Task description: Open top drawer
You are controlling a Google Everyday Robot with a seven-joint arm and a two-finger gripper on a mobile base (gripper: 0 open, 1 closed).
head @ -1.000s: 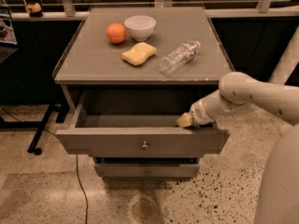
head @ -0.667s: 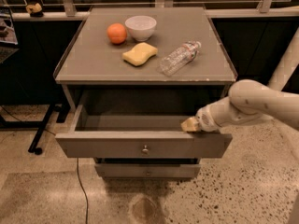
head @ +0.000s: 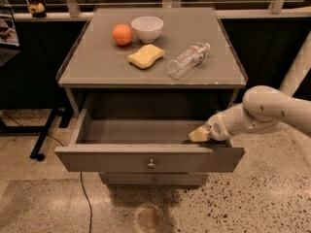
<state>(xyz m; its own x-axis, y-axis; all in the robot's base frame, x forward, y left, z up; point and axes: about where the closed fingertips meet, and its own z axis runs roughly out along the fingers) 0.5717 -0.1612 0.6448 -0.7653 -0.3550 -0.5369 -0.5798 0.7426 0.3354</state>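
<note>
Camera view: top drawer stands well open, front panel out past the cabinet top, grey interior exposed, small round knob at centre of the front. Gripper sits inside the drawer at its right end, tip just behind the front panel's top edge (touching it or not, can't tell). Clenched or released: can't tell either. White arm comes in from the right, over the drawer's right corner. On the cabinet top: orange just beside white bowl, yellow sponge in front of them, clear plastic bottle lying on its side right of the sponge. Lower drawer under the open one is shut. Black cable runs over the floor at lower left
</note>
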